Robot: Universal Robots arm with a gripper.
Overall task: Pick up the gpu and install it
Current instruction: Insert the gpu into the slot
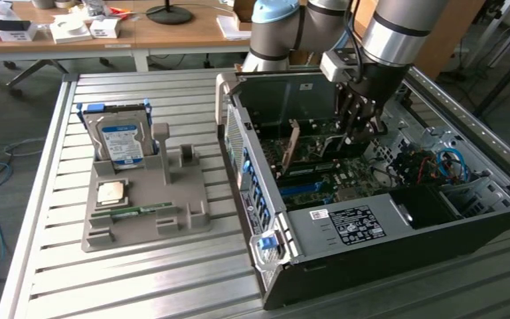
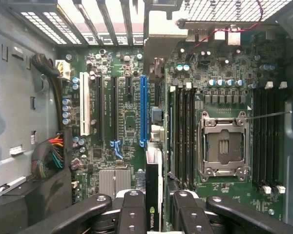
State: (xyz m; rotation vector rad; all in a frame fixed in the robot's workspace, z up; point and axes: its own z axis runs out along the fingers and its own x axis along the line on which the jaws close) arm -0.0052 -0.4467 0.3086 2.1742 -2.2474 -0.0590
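Note:
My gripper [image 1: 358,133] is down inside the open computer case [image 1: 326,266], shut on the gpu [image 1: 295,143]. The gpu stands on edge over the motherboard. In the wrist view the gpu [image 2: 153,170] runs edge-on from between my black fingers [image 2: 132,209] toward the rear slot openings, with a green logo near the gripper [image 2: 154,214]. It hangs just beside the long blue expansion slot [image 2: 143,109], parallel to it. Whether its lower edge touches the slot is hidden.
The empty processor socket [image 2: 222,144] and memory slots [image 2: 183,136] lie on one side of the card, and a cable bundle [image 2: 49,156] on the other. On the slatted table a grey fixture [image 1: 149,219] holds a hard drive [image 1: 122,141], a memory stick [image 1: 133,211] and a processor chip [image 1: 113,193].

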